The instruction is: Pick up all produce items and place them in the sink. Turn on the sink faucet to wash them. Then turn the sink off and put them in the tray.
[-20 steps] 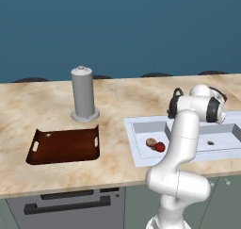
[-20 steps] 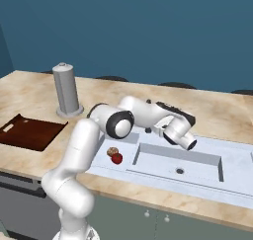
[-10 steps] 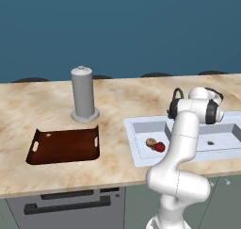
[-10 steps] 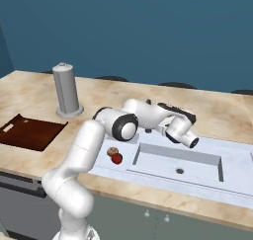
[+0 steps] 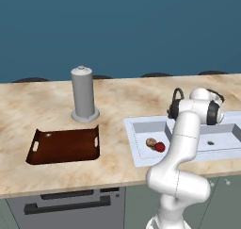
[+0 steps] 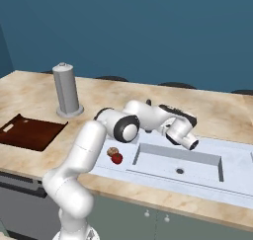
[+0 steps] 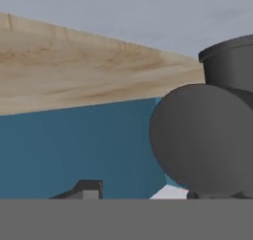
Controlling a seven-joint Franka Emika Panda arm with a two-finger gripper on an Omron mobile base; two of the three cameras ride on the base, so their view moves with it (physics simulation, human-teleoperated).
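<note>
Left base view, arm: the white arm rises from the lower right, bends upward over the front of the sink (image 5: 141,124) and folds at a dark-jointed elbow near the faucet (image 5: 175,102)
Left base view, produce: the red tomato (image 5: 160,147) and the tan-brown item (image 5: 151,142) lie touching each other in the sink's left basin
Left base view, tray: the tray (image 5: 63,145) sits on the tabletop (image 5: 42,105) left of the sink, in front of the grey cylinder (image 5: 84,95)
Right base view, arm: the forearm reaches to the right across the back rim of the sink (image 6: 237,165), wrist tilted down over the right basin; the fingers' state cannot be told here
Right base view, produce: the tomato (image 6: 117,158) and tan-brown item (image 6: 112,151) rest in the left basin, beside the arm's elbow
Hand view, faucet: a dark rounded part of the faucet (image 7: 202,140) sits very close, at the right
Hand view, fingers: one tip (image 7: 89,188) shows at the bottom; whether they are apart or together cannot be told
Writing: no readable labels or brands
</note>
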